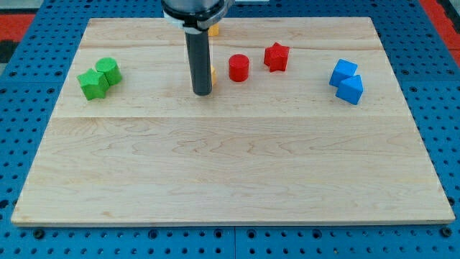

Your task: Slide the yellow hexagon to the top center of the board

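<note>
My tip (202,93) rests on the wooden board (230,165), left of centre in the upper half. A yellow block (213,74) shows as a sliver just right of the rod, mostly hidden behind it; its shape cannot be made out. A second yellow block (213,30) peeks out at the view's top beside the arm's body, also mostly hidden. I cannot tell which one is the hexagon.
A red cylinder (238,67) and a red star (276,56) lie right of the rod. A green cylinder (108,70) and a green star-like block (93,84) touch at the left. Two blue blocks (343,72) (351,89) touch at the right.
</note>
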Motion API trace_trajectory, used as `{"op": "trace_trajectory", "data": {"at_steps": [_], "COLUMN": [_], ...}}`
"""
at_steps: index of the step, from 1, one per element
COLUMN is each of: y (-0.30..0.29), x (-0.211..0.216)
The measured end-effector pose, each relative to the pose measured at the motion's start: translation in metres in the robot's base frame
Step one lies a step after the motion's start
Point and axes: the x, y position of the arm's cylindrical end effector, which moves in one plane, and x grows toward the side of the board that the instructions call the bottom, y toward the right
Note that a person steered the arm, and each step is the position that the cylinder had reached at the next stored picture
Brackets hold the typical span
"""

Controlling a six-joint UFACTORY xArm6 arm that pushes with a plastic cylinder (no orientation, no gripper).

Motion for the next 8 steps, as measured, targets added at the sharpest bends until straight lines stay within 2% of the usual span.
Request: {"op": "trace_trajectory", "data": {"at_steps": [1,2,4,7,8], "y": [0.0,0.0,-0.001,-0.024,-0.005], "x": [-0.023,-0.023,-0.083,-0.087,-0.104]}}
